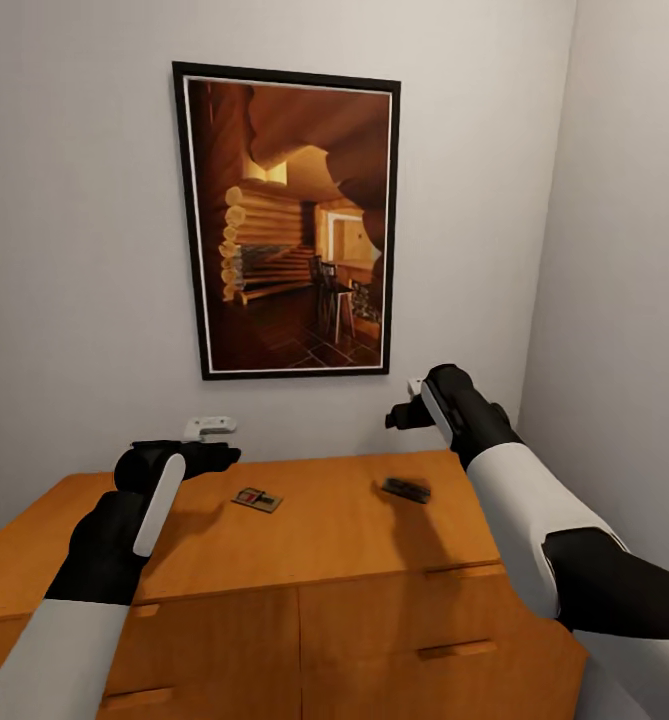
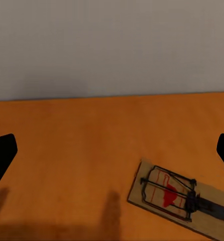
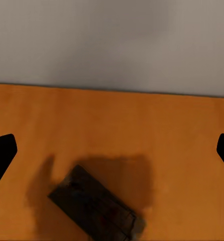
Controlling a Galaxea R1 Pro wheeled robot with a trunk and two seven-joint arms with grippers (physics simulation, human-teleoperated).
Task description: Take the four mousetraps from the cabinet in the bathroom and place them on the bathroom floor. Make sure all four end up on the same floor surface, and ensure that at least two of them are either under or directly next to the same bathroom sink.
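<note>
Two mousetraps lie on top of the orange-brown cabinet (image 1: 344,545). One mousetrap (image 1: 257,498) is a pale board with dark wire and a red mark, also seen in the left wrist view (image 2: 180,197). The other mousetrap (image 1: 406,489) lies in shadow and looks dark in the right wrist view (image 3: 97,210). My left gripper (image 1: 222,456) hovers open above the cabinet top, left of the first trap (image 2: 112,155). My right gripper (image 1: 402,413) hangs open over the second trap (image 3: 112,153). Neither holds anything.
A large framed picture (image 1: 292,220) of a log interior hangs on the wall behind the cabinet. A small white rounded piece is part of my left gripper. A side wall closes in on the right. Drawer fronts with bar handles (image 1: 459,648) face me.
</note>
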